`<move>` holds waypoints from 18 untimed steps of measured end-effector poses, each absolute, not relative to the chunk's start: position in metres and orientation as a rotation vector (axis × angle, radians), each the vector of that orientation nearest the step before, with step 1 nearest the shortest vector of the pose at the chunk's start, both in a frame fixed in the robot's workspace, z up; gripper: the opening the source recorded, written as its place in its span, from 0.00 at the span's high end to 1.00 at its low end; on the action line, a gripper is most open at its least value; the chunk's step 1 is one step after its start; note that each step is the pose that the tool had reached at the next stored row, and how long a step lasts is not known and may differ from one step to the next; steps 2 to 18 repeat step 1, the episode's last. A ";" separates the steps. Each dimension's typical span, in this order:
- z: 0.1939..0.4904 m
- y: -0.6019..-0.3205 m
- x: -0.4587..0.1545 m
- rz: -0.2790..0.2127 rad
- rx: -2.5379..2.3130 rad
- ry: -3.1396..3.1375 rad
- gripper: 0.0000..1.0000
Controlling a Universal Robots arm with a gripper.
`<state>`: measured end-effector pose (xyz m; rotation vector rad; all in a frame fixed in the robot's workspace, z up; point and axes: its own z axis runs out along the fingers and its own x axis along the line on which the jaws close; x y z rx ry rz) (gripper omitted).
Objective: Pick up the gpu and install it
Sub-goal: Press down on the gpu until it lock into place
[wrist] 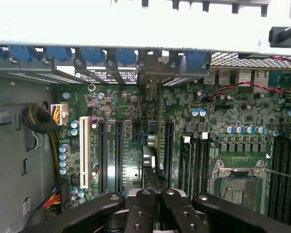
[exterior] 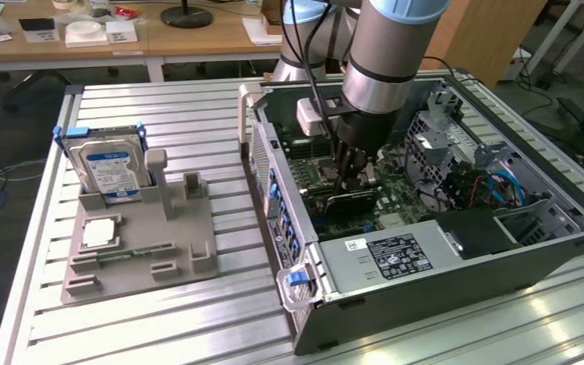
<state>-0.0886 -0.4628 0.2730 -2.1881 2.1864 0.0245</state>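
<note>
Black claw (wrist: 155,213) fingers (wrist: 140,213) sit closest to the wrist camera, pressed together over the motherboard (wrist: 136,145), with a thin edge-on card just showing between them. Seen from the exterior view, the arm (exterior: 388,53) reaches down into the open computer case (exterior: 424,251), and the claw (exterior: 355,179) pinches the top edge of the gpu (exterior: 348,207).

Gpu position: inside the case, standing on edge over the motherboard (exterior: 318,163), near the expansion slots (wrist: 117,150). Its dark face is turned toward 6 o'clock in the exterior view, toward the power supply (exterior: 394,255). Its long axis runs roughly from 8 o'clock to 2 o'clock. Whether its lower edge is seated in a slot cannot be told.

Outside the case, at 9 o'clock on the slatted tabletop (exterior: 170,327), a grey fixture (exterior: 140,251) carries an upright hard drive (exterior: 109,171) with a blue-white label.
</note>
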 end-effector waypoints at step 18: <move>0.273 -0.463 -0.089 0.025 -2.188 2.186 0.89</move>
